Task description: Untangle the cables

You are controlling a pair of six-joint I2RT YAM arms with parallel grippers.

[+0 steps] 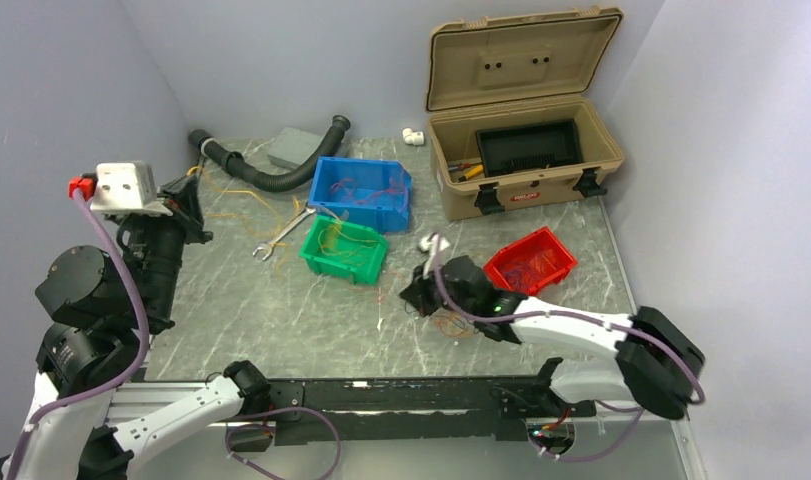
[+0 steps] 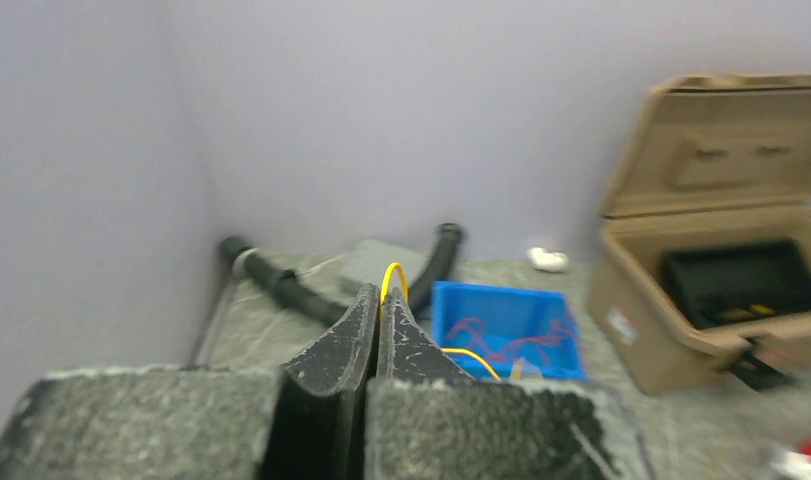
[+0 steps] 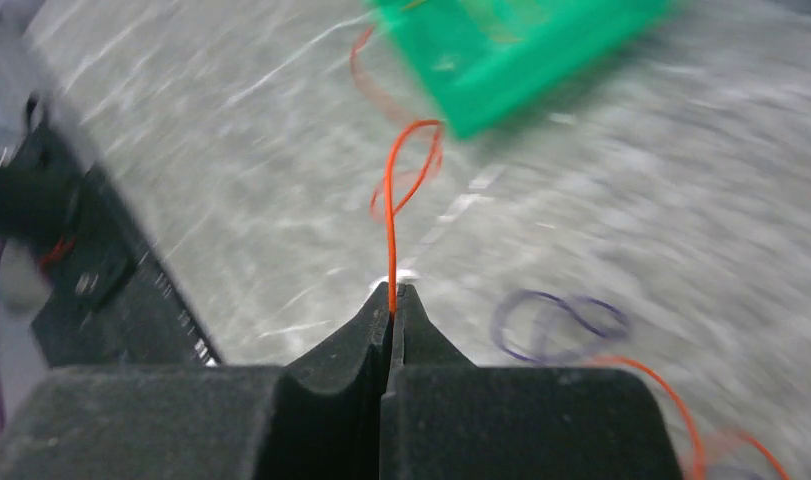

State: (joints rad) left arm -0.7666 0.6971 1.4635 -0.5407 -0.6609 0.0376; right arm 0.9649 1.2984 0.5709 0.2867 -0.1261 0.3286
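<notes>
The cables are thin wires. My left gripper (image 2: 381,292) is raised at the table's left side (image 1: 188,198) and is shut on a yellow cable (image 2: 393,270) that loops out above its tips. Fine orange cable strands (image 1: 243,196) trail over the table beside it. My right gripper (image 3: 392,291) is low over the table's middle (image 1: 419,296), shut on an orange cable (image 3: 389,215) that runs up towards the green bin (image 3: 501,50). A purple cable loop (image 3: 559,322) lies on the table just to its right.
A blue bin (image 1: 362,190) holds red wires, the green bin (image 1: 344,247) yellow ones, and a red bin (image 1: 530,262) more. An open tan toolbox (image 1: 526,170) stands at the back right. A black corrugated hose (image 1: 281,178), a grey block (image 1: 293,148) and a wrench (image 1: 283,235) lie at the back left.
</notes>
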